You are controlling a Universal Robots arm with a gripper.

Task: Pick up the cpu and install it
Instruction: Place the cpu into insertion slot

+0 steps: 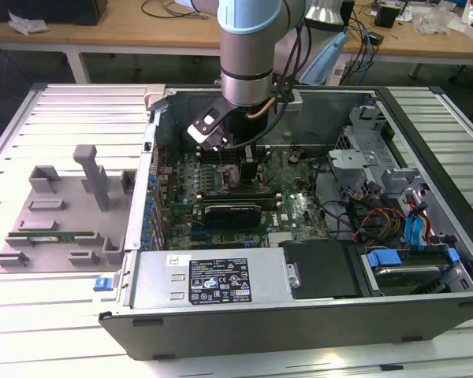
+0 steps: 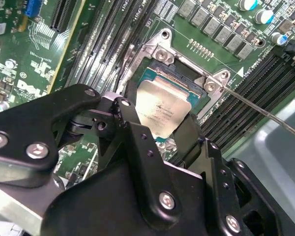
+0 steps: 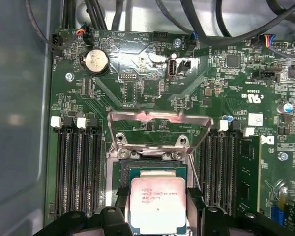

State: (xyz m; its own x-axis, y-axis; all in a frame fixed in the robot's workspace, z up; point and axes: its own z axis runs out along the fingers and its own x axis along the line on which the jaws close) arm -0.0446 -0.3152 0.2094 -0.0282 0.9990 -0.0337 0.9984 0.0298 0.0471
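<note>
The cpu [image 2: 163, 109] is a square chip with a silvery top plate, and it sits between my gripper's [image 2: 160, 127] two black fingers [image 2: 129, 117]. In the first wrist view the cpu [image 3: 159, 204] overlaps the open socket [image 3: 152, 171] on the green motherboard and is slightly offset from it. The gripper [image 3: 159, 209] is shut on the chip's two opposite edges. I cannot tell whether the chip touches the socket. In the exterior view the arm [image 1: 251, 55] reaches down into the open computer case [image 1: 299, 331], over the board's rear part.
The socket's load plate [image 3: 160, 118] stands raised and its thin lever [image 2: 260, 112] sticks out sideways. Memory slots [image 3: 78, 167] flank the socket. A black graphics card [image 1: 232, 211], a power supply [image 1: 213, 276] and drive bays [image 1: 410, 260] fill the case. A grey fixture [image 1: 63, 213] lies outside.
</note>
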